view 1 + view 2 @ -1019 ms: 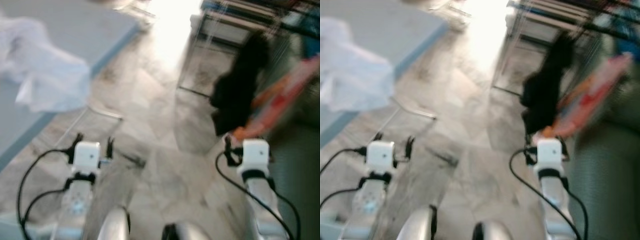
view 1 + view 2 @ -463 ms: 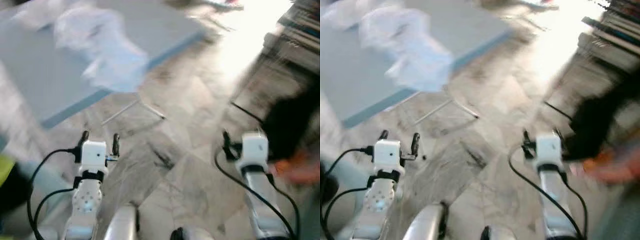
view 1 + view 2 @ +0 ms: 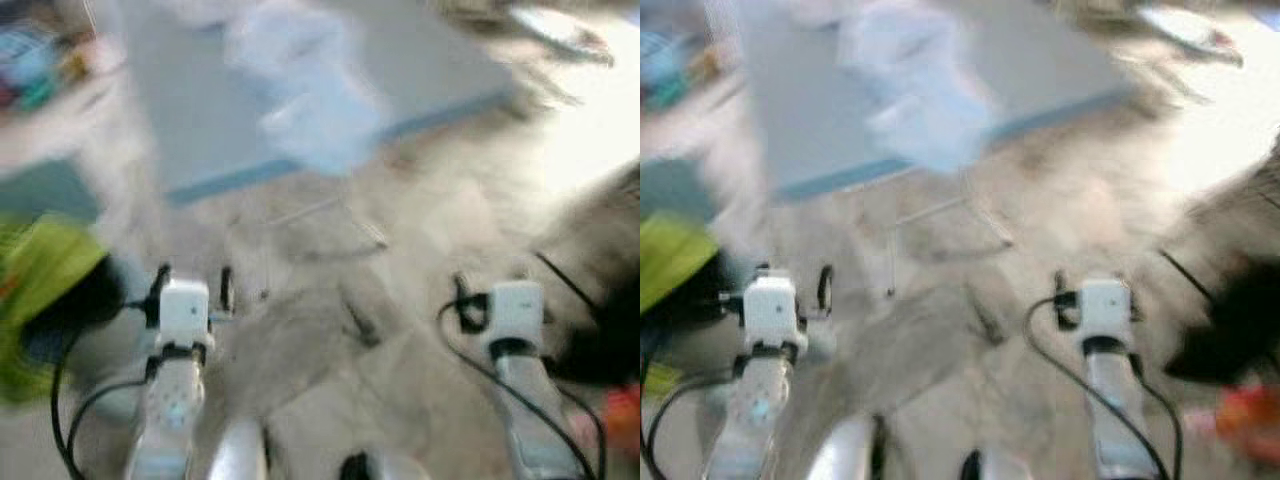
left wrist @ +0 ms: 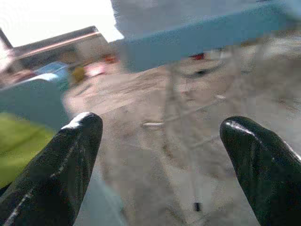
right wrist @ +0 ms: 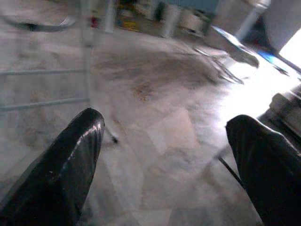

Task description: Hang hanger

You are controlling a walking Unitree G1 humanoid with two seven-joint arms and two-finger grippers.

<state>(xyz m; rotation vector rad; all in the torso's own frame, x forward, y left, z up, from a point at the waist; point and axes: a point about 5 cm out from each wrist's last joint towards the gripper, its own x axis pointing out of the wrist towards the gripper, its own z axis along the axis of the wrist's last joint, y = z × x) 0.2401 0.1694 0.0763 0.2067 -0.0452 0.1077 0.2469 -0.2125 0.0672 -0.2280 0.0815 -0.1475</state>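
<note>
We look down over our two silver arms at a blurred stone-tiled floor (image 3: 400,380). Our left gripper (image 3: 192,289) sits in the lower left of the frame and our right gripper (image 3: 490,300) in the lower right, both held out low over the floor. In the left wrist view the left gripper (image 4: 162,155) has its two black fingers (image 4: 66,165) spread wide with nothing between them, just bare floor. In the right wrist view the right gripper (image 5: 164,160) is likewise spread wide and empty, its fingers (image 5: 66,165) framing the tiles.

Across the upper middle of the frame lies a grey-blue table top (image 3: 200,110) with a pale crumpled cloth (image 3: 310,90) on it. Thin metal table legs (image 3: 350,215) show on the floor below its edge. At the left edge is a yellow-green shape (image 3: 40,280), too blurred to identify. At the right edge is a dark shape (image 3: 610,330), and a red-orange patch (image 3: 622,415) lies in the lower right corner. We cannot pick out a hanger anywhere in this blur.
</note>
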